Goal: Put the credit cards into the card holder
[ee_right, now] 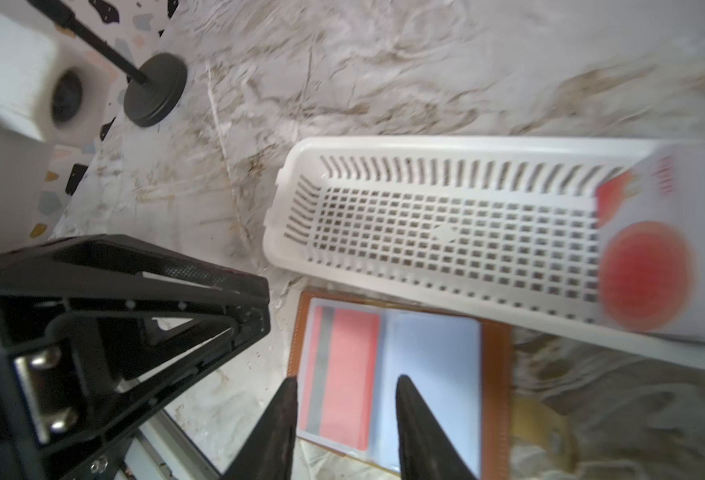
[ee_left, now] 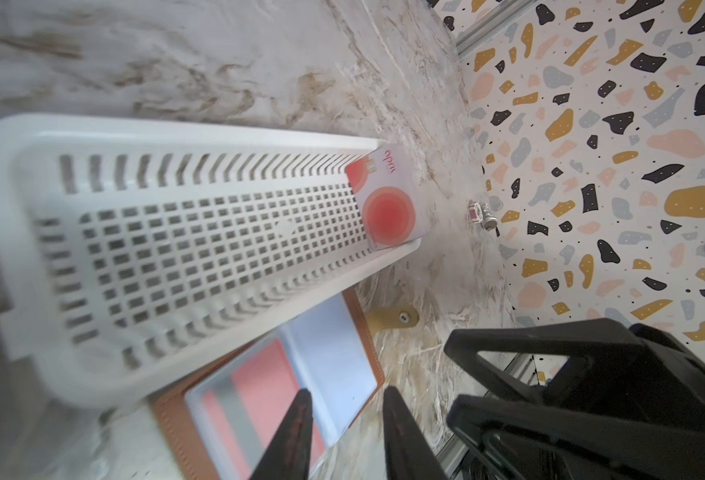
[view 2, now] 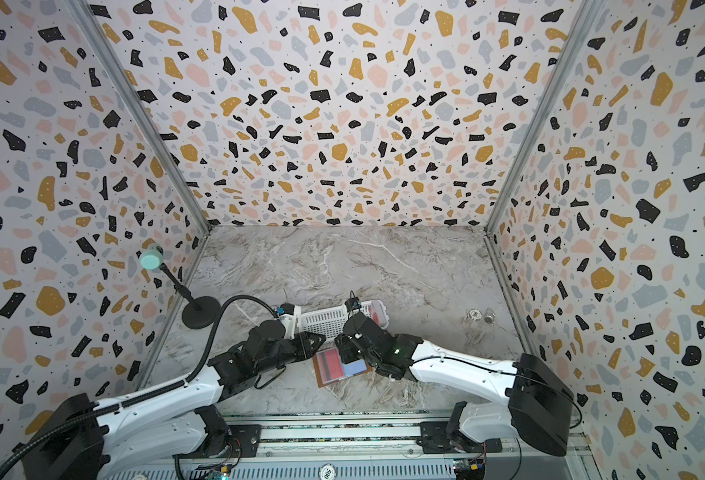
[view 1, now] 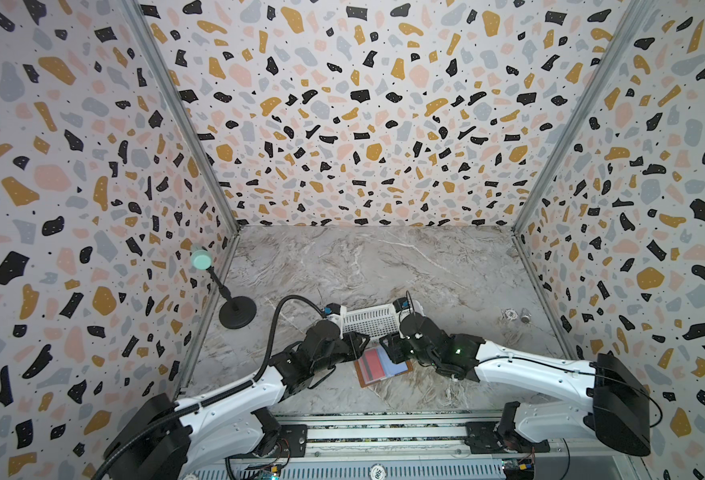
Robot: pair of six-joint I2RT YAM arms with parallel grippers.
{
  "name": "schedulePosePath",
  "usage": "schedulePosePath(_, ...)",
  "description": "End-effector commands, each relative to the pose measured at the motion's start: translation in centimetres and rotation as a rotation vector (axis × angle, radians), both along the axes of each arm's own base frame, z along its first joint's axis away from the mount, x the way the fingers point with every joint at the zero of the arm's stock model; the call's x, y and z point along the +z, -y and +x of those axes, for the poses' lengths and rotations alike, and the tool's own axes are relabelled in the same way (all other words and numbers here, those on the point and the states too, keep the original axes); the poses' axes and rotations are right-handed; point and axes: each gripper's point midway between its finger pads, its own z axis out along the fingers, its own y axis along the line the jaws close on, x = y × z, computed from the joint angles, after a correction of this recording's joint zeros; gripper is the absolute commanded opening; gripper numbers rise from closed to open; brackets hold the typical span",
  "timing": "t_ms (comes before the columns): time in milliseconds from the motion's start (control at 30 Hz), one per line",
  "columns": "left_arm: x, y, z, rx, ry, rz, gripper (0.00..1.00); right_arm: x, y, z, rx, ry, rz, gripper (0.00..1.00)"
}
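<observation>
The holder (view 1: 384, 369) lies open on the counter (view 1: 384, 266), near the front edge and just in front of the basket (view 1: 367, 322). The first card (ee_right: 344, 370) sits in one sleeve, stripe side up, and the pale blue sleeve beside it looks empty. The second card (ee_left: 388, 203) is in the basket, at the end nearer the right arm (view 1: 529, 365), and seems to be propped against the end wall. The left arm (view 1: 238, 395) and the right arm both hang their jaws over the holder. Each pair is part open with nothing between. I reckon the step in hand is fetching that second card. It would go best if the right jaws pinch its raised edge rather than scrape along the slotted floor. They could then slide it flat into the empty sleeve while the left jaws press the holder's cover so it cannot skid. The wrist views show the gaps between the jaws, the red blob on the second card and the holder's snap tab (ee_left: 396, 320). From above, the wrists hide those gaps. In a top view the second card (view 2: 377, 312) shows only as a small red patch.
</observation>
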Motion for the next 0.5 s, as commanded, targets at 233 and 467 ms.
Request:
schedulePosePath(233,0.7,6.4,5.3,-0.119,0.05,0.082,0.28,1.9,9.1,6.7,-0.127,0.034,-0.053,0.49)
schedulePosePath(467,-1.0,10.0,7.3,-0.159,0.017,0.08,0.23,-0.2,10.7,9.4,-0.137,-0.02,-0.065,0.54)
